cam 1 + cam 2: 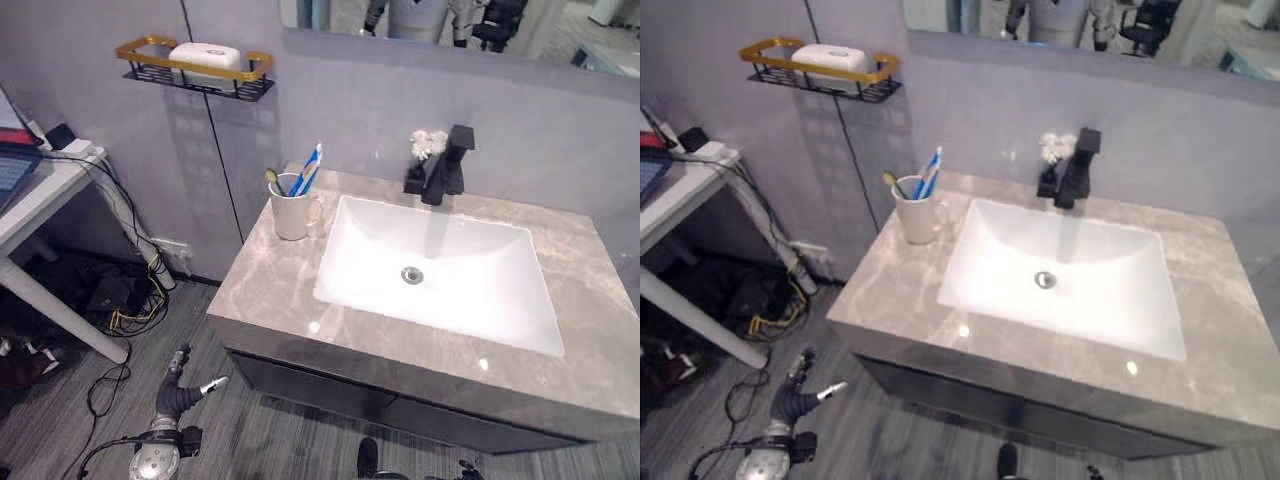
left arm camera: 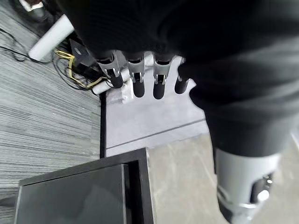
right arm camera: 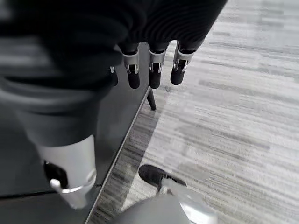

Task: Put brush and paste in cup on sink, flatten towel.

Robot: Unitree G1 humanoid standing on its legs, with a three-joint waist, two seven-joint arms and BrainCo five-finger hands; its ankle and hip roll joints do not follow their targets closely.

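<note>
White cup (image 1: 291, 215) beside the sink basin (image 1: 440, 272) already holds the brush and paste upright, so both hands, left (image 1: 178, 392) and right (image 3: 149, 70), hang loose-fingered and empty below the counter.

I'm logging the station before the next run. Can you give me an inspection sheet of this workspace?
Surface: grey marble countertop with a white basin.
Job's things: white cup at the back left corner, holding the toothbrush and toothpaste; towel: nothing seen.
Clutter: black faucet, white flowers.
Hands: left hand low beside the cabinet, fingers straight, empty; right hand over the floor, empty.
Cables: tangle on the floor.
Surroundings: wall shelf, mirror, white table.
</note>
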